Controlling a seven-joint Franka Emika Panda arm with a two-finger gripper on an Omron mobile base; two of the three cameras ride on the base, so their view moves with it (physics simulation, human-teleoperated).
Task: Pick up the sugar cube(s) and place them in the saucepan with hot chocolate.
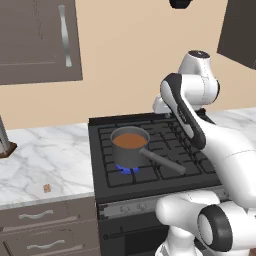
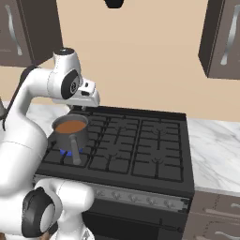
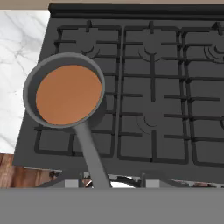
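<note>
The sugar cube (image 1: 47, 188), tiny, tan and speckled, lies on the marble counter (image 1: 50, 155) left of the stove, near its front edge. The dark grey saucepan (image 1: 127, 157) (image 2: 70, 138) (image 3: 29, 87) holds brown liquid and stands on the front-left burner, over a blue flame (image 1: 128, 170). Its long handle (image 3: 91, 151) points toward the stove's front. My gripper (image 1: 159, 107) (image 2: 79, 108) hangs above the stove to the right of the pan, far from the cube. In the hand view its fingertips (image 3: 72, 183) stand wide apart with nothing between them.
The black gas stove (image 1: 170, 150) (image 2: 140, 140) has raised grates. Marble counter (image 2: 215, 145) continues on its right. Dark wall cabinets (image 1: 35, 40) (image 2: 225, 37) hang above both sides. A wooden-based object (image 1: 5, 145) stands at the far left of the counter.
</note>
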